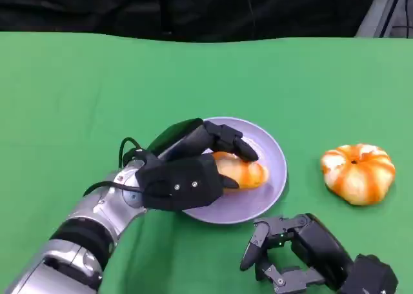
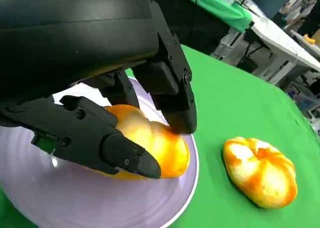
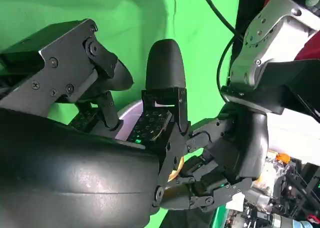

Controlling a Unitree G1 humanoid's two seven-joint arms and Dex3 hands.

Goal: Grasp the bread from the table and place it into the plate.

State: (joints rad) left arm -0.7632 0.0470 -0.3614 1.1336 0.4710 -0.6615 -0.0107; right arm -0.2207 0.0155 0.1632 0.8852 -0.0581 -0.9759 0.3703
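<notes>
The bread [image 1: 245,173], an orange-glazed roll, lies in the lavender plate [image 1: 274,153] at the table's middle. My left hand [image 1: 187,175] reaches in from the lower left and grips it, with fingers over its far side and the thumb on its near side. The left wrist view shows the bread [image 2: 160,145] resting on the plate [image 2: 30,188] between black fingers [image 2: 172,95]. My right hand [image 1: 303,245] lies on the cloth just in front of the plate, fingers closed, holding nothing.
A round orange-and-white striped bun [image 1: 358,173] sits on the green cloth to the right of the plate, also seen as the bun [image 2: 260,170] in the left wrist view. The table's back edge meets a dark background.
</notes>
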